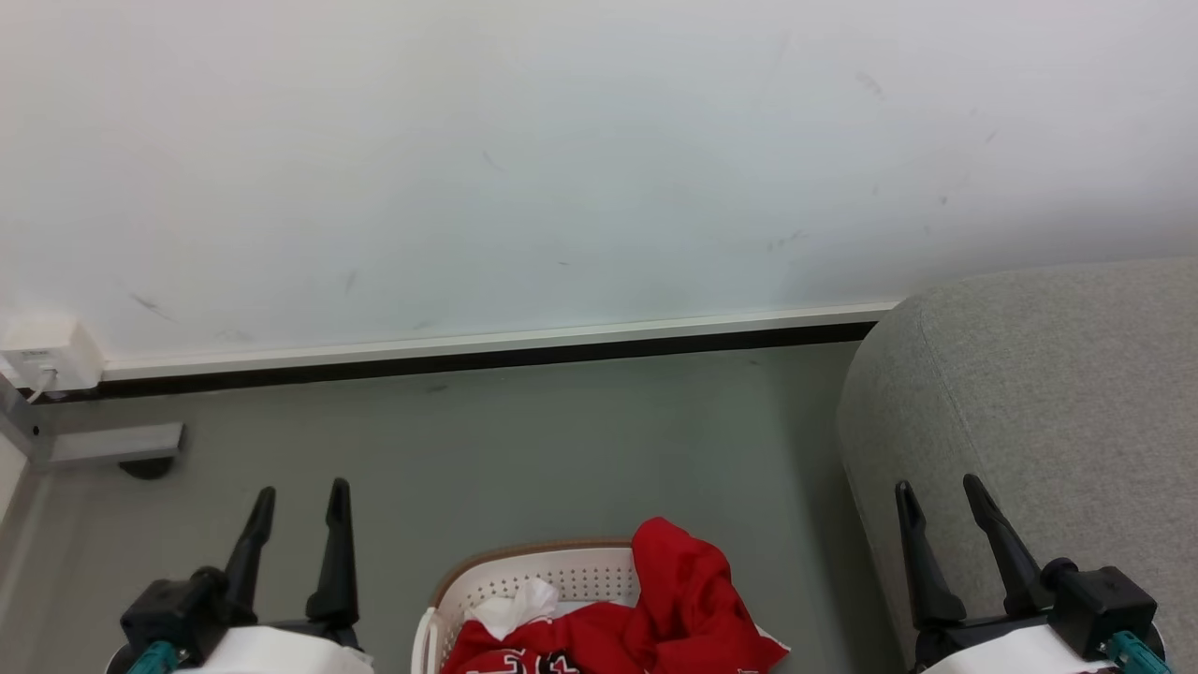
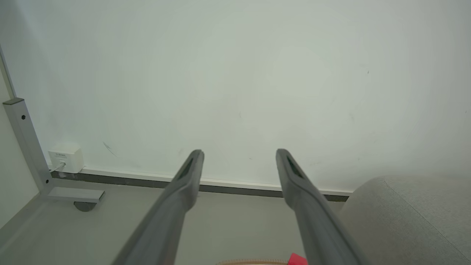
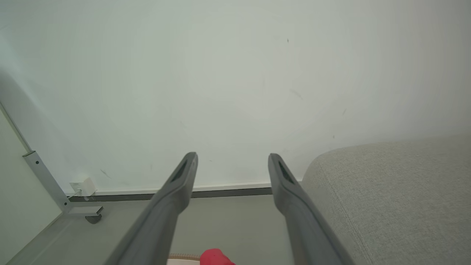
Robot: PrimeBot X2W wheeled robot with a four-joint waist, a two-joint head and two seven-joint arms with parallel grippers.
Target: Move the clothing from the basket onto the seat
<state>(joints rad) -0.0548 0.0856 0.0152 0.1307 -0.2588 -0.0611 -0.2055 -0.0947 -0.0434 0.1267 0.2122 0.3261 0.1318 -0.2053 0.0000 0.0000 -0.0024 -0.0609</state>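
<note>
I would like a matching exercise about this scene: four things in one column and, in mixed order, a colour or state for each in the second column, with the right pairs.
Column one:
1. clothing
2. basket
3. seat
4. left gripper

Column two:
A. grey woven fabric
B. open, holding nothing
C. red
D. white, perforated, brown rim

Pairs: 1-C, 2-D, 3-A, 4-B
</note>
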